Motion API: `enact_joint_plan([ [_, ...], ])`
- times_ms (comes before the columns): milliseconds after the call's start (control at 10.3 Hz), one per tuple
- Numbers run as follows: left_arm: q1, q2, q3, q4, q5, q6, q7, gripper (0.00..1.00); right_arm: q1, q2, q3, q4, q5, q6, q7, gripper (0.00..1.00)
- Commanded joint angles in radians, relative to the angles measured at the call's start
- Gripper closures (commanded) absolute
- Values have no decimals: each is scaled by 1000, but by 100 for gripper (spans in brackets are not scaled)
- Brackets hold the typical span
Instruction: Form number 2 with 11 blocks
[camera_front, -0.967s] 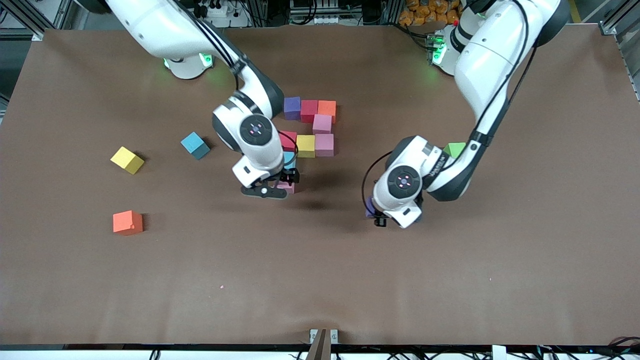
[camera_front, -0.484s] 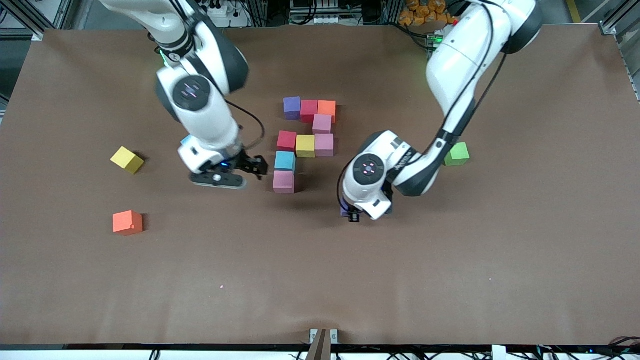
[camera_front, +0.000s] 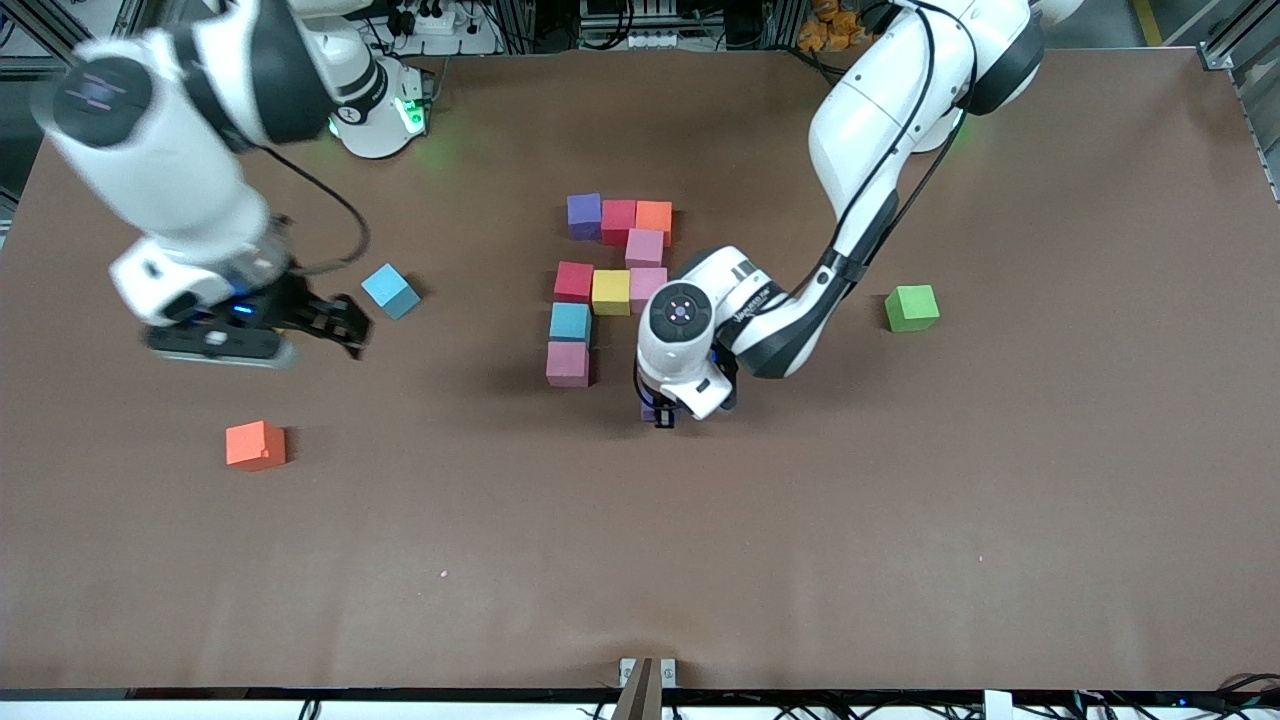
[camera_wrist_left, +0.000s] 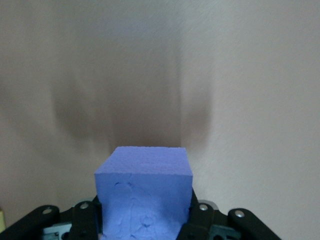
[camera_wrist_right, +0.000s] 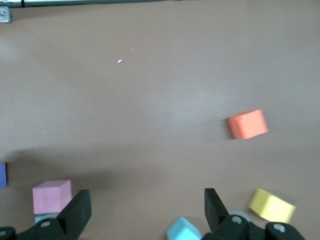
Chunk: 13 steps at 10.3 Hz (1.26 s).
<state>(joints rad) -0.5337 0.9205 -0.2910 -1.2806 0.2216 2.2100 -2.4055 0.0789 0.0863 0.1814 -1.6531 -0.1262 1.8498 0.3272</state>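
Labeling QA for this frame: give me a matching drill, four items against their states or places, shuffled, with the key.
Items:
1. left claw
2. right claw
3. green block
4. orange block

States or places:
A. lying alone toward the right arm's end of the table
B. shut on the purple block
C. open, holding nothing
D. lying alone toward the left arm's end of the table

Pairs: 1-B, 2-C, 3-D, 4-A
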Motion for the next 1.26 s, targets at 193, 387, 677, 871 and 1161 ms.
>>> enact_joint_plan([
  [193,-61,32,15,50,-31,20,-66,64,-54,9,-140,200,97,-190,-278,0],
  [387,-75,35,15,55,-31,23,-95,64,-59,1,-146,229,95,-201,-304,0],
  [677,-103,46,15,57,-31,39,-147,64,-59,3,-148,246,97,-231,-309,0],
  [871,-109,50,15,57,-31,52,-156,63,-59,6,-148,262,88,-233,-313,0],
  [1161,-111,70,15,76,-33,77,-164,63,-57,6,-140,263,92,-294,-323,0],
])
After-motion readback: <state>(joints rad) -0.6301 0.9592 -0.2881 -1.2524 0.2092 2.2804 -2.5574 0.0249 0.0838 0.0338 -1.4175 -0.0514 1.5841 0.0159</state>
